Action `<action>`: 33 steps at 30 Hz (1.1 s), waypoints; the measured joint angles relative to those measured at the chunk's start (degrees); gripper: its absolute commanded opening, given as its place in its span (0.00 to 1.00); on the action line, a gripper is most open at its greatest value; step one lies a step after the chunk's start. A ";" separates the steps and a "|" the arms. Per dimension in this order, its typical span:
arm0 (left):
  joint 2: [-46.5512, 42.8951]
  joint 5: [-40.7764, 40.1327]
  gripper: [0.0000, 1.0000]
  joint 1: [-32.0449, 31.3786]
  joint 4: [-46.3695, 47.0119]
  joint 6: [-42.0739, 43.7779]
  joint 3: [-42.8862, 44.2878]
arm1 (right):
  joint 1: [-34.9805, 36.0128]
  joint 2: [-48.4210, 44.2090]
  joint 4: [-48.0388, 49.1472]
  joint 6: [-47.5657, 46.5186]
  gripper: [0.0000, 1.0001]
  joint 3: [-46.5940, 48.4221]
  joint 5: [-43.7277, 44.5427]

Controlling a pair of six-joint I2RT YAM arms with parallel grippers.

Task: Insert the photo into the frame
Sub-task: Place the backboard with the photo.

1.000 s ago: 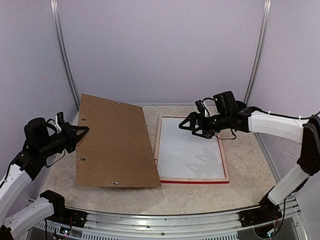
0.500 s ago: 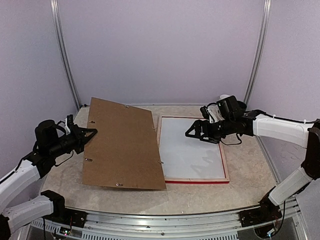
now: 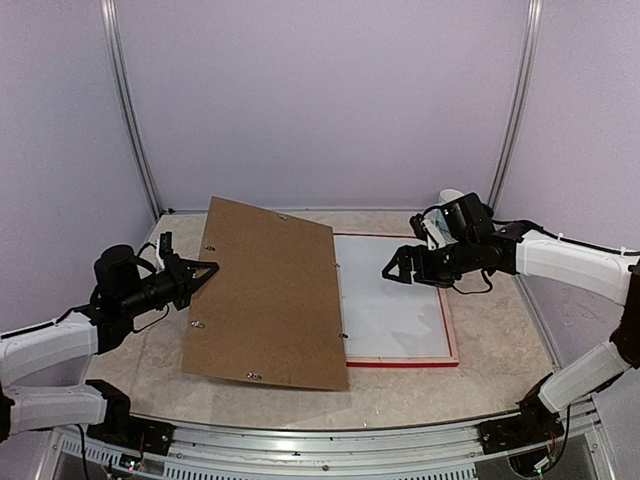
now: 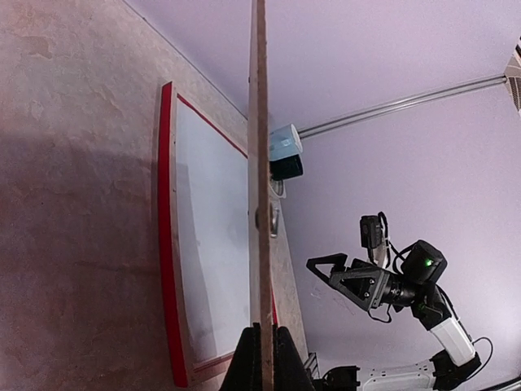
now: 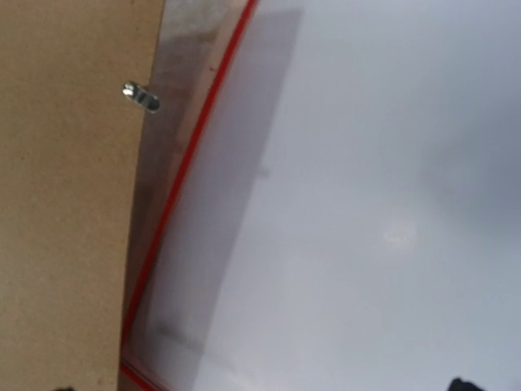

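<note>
Frame [image 3: 400, 362] lying flat right of centre on the bench [image 3: 480, 330], white sheet [image 3: 390, 310] inside; your left gripper [image 3: 205, 272], clamped on the tilted backing board [image 3: 268, 295], overhangs its left edge, your right gripper [image 3: 393, 268] hovers wide open, empty; next, probably, lower the board in squarely.

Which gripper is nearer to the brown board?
Left. The left gripper clamps the brown board at its left edge; the right gripper hangs open above the frame, apart from the board.
</note>
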 measured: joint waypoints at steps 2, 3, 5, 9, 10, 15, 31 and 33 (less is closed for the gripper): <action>1.64 0.00 0.00 -0.68 2.62 -0.33 -0.39 | 0.00 -0.11 -0.57 -0.35 0.99 -0.39 0.33; 2.43 0.00 0.00 -0.96 3.78 -0.50 -0.57 | 0.00 -0.11 -0.76 -0.50 0.99 -0.59 0.50; 4.31 0.02 0.00 -1.62 6.49 -0.76 -0.94 | -0.02 -0.26 -1.09 -0.76 0.99 -1.07 0.87; 8.55 0.50 0.00 -2.86 11.06 -0.94 -1.05 | -0.04 -0.94 -1.95 -1.09 0.99 -1.62 2.01; 9.44 0.66 0.00 -3.19 12.07 -0.94 -1.05 | -0.04 -1.09 -2.05 -1.22 0.99 -1.64 2.29; 12.74 1.86 0.00 -4.37 16.37 -0.81 -1.16 | -0.11 -2.03 -2.91 -1.86 0.99 -1.73 3.52; 20.17 4.46 0.00 -5.55 27.96 -1.40 -5.27 | -0.26 -2.49 -3.80 -2.34 0.99 -3.13 4.13; 21.46 4.61 0.00 -5.57 30.12 -2.10 -6.05 | -0.26 -2.49 -3.82 -2.34 0.99 -3.23 4.13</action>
